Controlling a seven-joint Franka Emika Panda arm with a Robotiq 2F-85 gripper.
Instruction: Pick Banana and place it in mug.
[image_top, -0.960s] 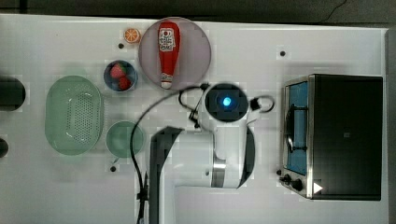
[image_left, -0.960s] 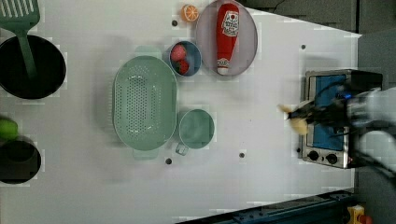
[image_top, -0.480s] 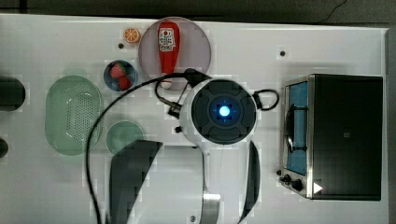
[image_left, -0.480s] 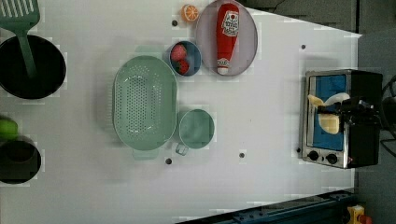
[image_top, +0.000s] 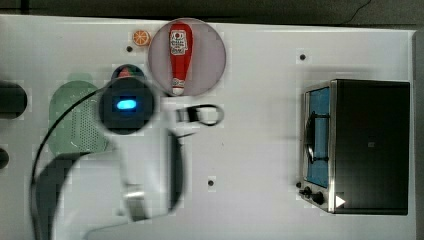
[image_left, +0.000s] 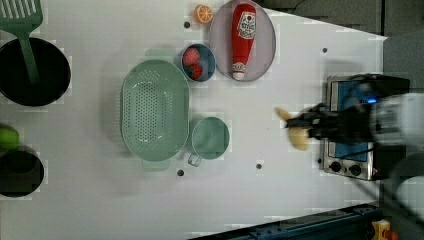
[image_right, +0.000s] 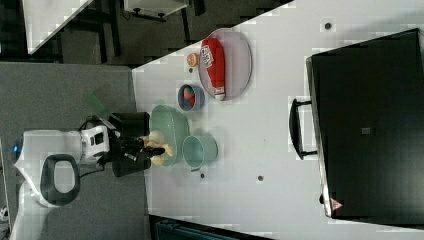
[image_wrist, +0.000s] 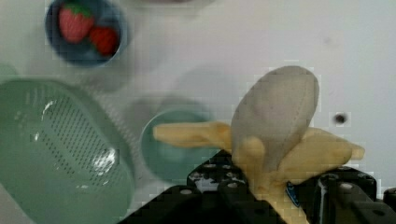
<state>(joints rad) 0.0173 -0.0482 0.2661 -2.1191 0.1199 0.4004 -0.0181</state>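
The banana is being grasped in the gripper and held above the table. In the left view, it is being carried to the right of the mug, well apart from it. The mug is standing just beside the green colander.

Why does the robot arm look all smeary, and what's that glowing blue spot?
In the left view the gripper holding the banana is streaked by motion blur; in the top view the arm is a soft blur with a glowing blue light on it; in the wrist view the banana is sharp, the mug softer.
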